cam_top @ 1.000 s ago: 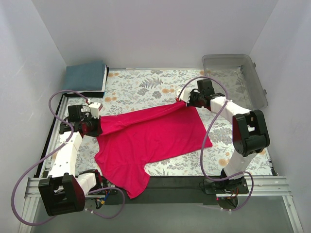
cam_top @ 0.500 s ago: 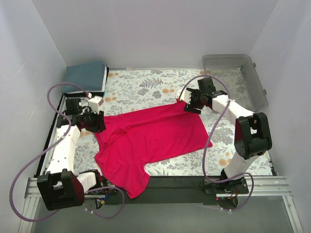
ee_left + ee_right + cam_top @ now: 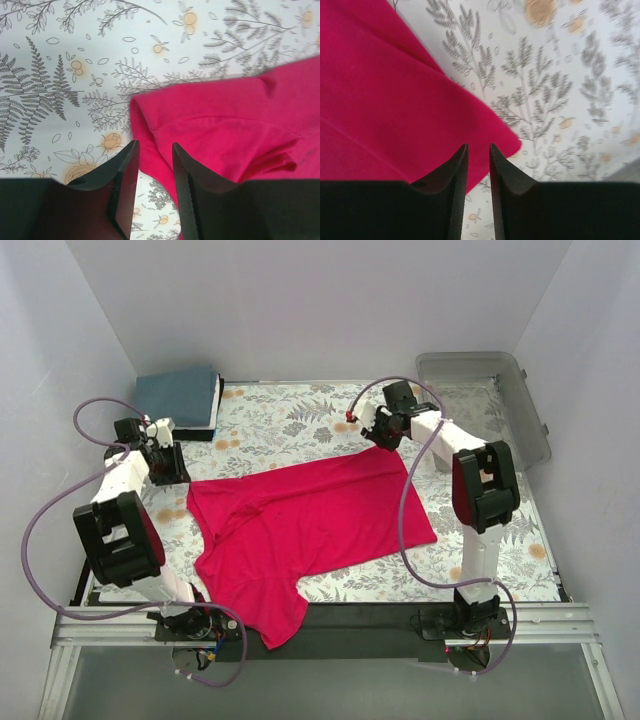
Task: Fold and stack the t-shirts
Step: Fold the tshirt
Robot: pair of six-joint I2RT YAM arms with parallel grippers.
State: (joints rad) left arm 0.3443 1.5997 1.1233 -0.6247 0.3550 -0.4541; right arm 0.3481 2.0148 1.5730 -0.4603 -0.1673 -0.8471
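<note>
L gripper [image 3: 152, 147] and R gripper [image 3: 477, 147] hang slightly parted, empty, by the 10 and 1 o'clock corners of the crimson t-shirt [image 3: 310, 525] lying spread at centre, teal t-shirt [image 3: 178, 395] folded at 11 o'clock; spreading looks done, next needs an edge pinch to fold.

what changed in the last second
The left pincer and right pincer let go of the far corners of the pink t-shirt and drew away from it, farther from their bases. The shirt's far edge settled flat. The teal t-shirt and the plastic bin stayed put.
</note>
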